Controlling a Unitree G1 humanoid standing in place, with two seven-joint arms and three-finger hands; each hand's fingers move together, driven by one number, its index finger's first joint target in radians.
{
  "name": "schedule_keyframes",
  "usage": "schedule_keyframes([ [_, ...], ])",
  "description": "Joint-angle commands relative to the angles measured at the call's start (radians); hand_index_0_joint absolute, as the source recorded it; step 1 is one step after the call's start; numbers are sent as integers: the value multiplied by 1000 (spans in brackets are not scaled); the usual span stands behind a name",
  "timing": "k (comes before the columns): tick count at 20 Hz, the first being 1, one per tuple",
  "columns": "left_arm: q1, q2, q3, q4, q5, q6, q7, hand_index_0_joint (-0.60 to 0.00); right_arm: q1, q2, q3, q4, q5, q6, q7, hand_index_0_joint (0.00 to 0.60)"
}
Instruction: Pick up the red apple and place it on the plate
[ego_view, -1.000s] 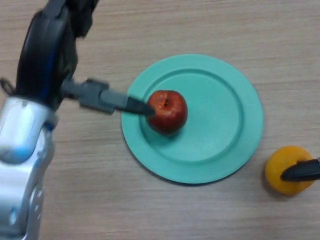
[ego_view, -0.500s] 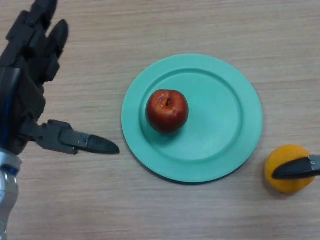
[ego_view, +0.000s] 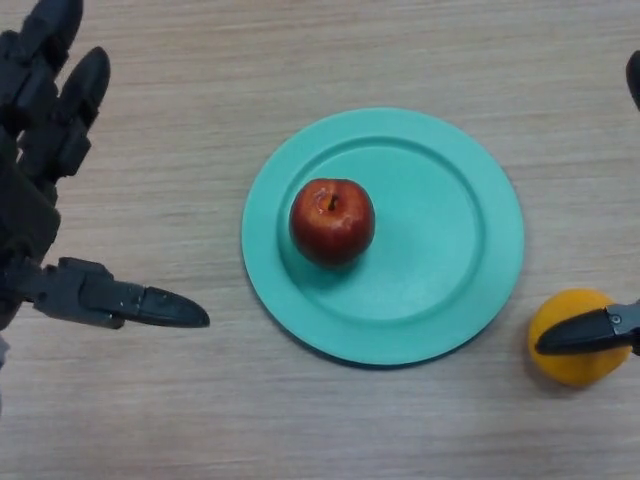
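The red apple (ego_view: 332, 221) sits upright on the teal plate (ego_view: 450, 240), left of the plate's middle. My left hand (ego_view: 40, 200) is at the view's left edge, well clear of the plate, with fingers straight and thumb pointing right; it holds nothing. My right hand (ego_view: 590, 331) shows only at the right edge: a fingertip lies over an orange, and another tip shows near the top right corner.
An orange (ego_view: 570, 345) rests on the wooden table (ego_view: 200, 400) just right of and below the plate.
My left hand let go of the apple and drew back left, away from the plate. The apple stays on the plate. The right hand barely moved.
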Motion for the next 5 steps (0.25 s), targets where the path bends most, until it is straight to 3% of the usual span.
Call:
schedule_keyframes([
  [1, -7, 29, 27, -78, 62, -126, 4, 0, -25, -24, -7, -70, 36, -83, -26, 0],
  [5, -26, 18, -7, -115, 93, -77, 2, 0, -11, -14, -7, -94, 41, -80, -24, 0],
])
